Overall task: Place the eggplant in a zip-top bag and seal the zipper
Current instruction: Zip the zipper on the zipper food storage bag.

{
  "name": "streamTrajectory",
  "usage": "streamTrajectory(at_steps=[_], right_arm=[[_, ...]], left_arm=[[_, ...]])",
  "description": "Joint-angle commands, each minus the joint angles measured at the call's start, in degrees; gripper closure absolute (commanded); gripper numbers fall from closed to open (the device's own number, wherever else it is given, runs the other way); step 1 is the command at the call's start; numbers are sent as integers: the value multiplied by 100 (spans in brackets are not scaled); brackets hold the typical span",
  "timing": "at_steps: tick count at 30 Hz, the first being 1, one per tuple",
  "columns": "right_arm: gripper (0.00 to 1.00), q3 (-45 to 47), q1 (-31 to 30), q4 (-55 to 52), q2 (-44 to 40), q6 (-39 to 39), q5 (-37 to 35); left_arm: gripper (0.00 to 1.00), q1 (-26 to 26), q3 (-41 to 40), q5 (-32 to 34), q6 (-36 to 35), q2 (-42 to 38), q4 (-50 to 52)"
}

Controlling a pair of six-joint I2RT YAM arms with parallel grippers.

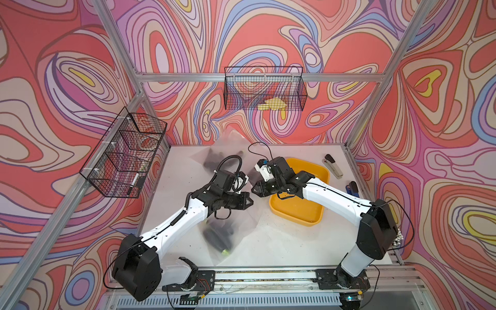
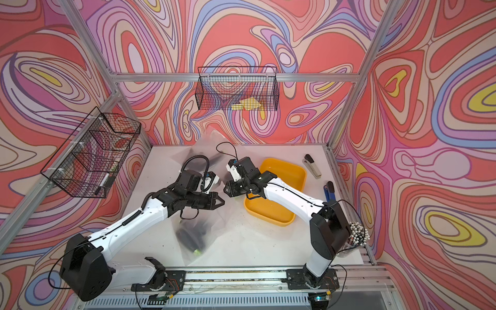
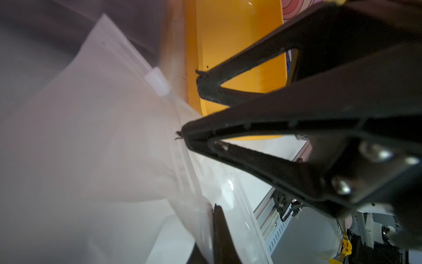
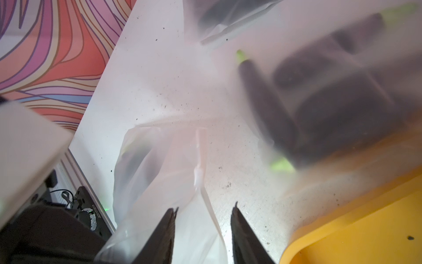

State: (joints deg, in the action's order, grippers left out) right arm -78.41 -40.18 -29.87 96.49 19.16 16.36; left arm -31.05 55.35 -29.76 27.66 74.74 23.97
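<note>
Sealing step in hand; eggplant (image 1: pixel 217 236) sits inside the zip-top bag (image 3: pixel 102 137); left gripper (image 3: pixel 185 137) clamped on the bag's zipper edge; right gripper (image 4: pixel 204 210) jaws apart, straddling that edge short of the slider (image 4: pixel 198 176); next, we judge, it must pinch the slider and draw it along.

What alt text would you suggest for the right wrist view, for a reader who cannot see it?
The right gripper stands open astride the zipper strip of a zip-top bag, short of its white slider. Dark eggplants with green stems show blurred through frosted plastic; a yellow tray lies beside it on the white table.
</note>
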Motion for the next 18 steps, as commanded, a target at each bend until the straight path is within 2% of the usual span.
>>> streamTrajectory(at_steps=[1,4,5,7,9,11,16,18], right_arm=[[60,145,11,-101,18,-123,62],[73,253,10,103,-23,-139,42],[74,273,11,200,-31,-140,59],[72,200,11,189,-27,-140,115],[66,201,11,201,-88,-158,174],[66,266,8,240,-154,-184,81],[85,232,11,297,6,-343,127],[94,184,11,355,102,-427,213]], left_arm=[[100,-21,103,36,-9,-98,-19],[100,-15,88,-48,-7,-143,-67],[100,-15,81,-61,-13,-143,-68],[100,-16,81,-15,2,-136,-47],[100,-15,89,41,-22,-101,1],[100,-18,77,-32,-28,-96,-39],[99,-21,97,-101,-6,-177,-100],[83,-17,122,-248,-7,-205,-134]])
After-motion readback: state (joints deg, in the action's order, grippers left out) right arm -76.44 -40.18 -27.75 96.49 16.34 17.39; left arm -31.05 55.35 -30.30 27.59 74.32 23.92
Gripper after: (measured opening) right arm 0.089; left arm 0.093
